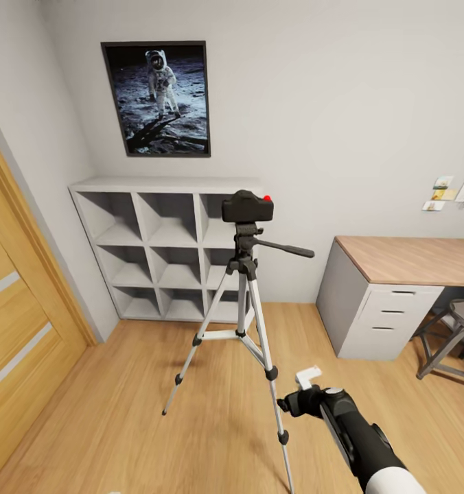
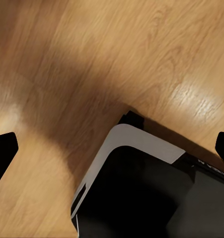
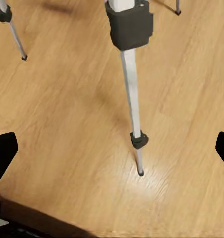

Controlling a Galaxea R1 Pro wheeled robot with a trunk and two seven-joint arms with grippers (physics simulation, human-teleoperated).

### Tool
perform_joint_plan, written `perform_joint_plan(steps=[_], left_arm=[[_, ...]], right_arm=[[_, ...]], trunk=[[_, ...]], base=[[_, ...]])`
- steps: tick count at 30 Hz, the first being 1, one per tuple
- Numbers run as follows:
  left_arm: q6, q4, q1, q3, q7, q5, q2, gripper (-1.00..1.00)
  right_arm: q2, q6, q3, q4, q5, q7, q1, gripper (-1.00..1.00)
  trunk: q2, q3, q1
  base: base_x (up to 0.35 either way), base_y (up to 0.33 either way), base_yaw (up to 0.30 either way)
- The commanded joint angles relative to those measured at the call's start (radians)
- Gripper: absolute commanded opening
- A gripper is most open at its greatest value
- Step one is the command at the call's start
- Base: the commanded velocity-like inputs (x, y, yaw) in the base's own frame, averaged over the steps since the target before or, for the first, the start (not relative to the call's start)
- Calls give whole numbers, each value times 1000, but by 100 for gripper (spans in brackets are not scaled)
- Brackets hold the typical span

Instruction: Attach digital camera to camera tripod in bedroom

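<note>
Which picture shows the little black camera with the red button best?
The head view: the camera sits whole on top of the tripod, red button showing. The right wrist view shows the tripod's legs on the floor, and the left wrist view shows floor and the robot's base.

The right arm (image 1: 359, 439) reaches in from the lower right of the head view, black forearm over a white upper sleeve, stretched forward and a little leftward. Its wrist ends in a dark knuckle with a small white bracket on top. In the right wrist view the right gripper (image 3: 112, 148) points down, its two black fingertips (image 3: 2, 148) at opposite edges, spread wide with nothing between them. The left gripper (image 2: 112, 148) points down too, black fingertips (image 2: 2, 151) far apart and empty, hanging above the robot's own black-and-white base (image 2: 141, 188).
</note>
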Motion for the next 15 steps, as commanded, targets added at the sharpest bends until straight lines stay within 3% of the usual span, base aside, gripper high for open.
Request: perform_joint_plan(steps=[1, 6, 8, 9, 11, 12, 15], left_arm=[[4, 0, 2, -8, 3, 7, 0, 100], [3, 0, 15, -8, 3, 8, -1, 100], [2, 0, 17, -8, 3, 8, -1, 100], [2, 0, 19, -8, 3, 9, -1, 100], [2, 0, 20, -8, 3, 9, -1, 100], [2, 0, 20, -8, 3, 9, -1, 100], [1, 0, 20, -8, 2, 8, -1, 100]], right_arm=[[-10, 11, 1, 18, 9, 6, -1, 100], [-85, 29, 1, 177, 7, 2, -1, 100], [-123, 28, 1, 271, 7, -1, -1, 100], [-161, 26, 1, 389, 6, -2, -1, 100], [-181, 24, 1, 474, 5, -3, -1, 100], [-193, 19, 1, 561, 5, -3, -1, 100], [-201, -24, 2, 700, 5, -3, -1, 100]], trunk=[[-2, 0, 1], [-2, 7, 1], [-2, 11, 1], [-2, 12, 1], [-2, 15, 1], [-2, 17, 1], [-2, 22, 1]], base=[[0, 0, 0], [0, 0, 0], [0, 0, 0], [0, 0, 0], [0, 0, 0], [0, 0, 0], [0, 0, 0]])
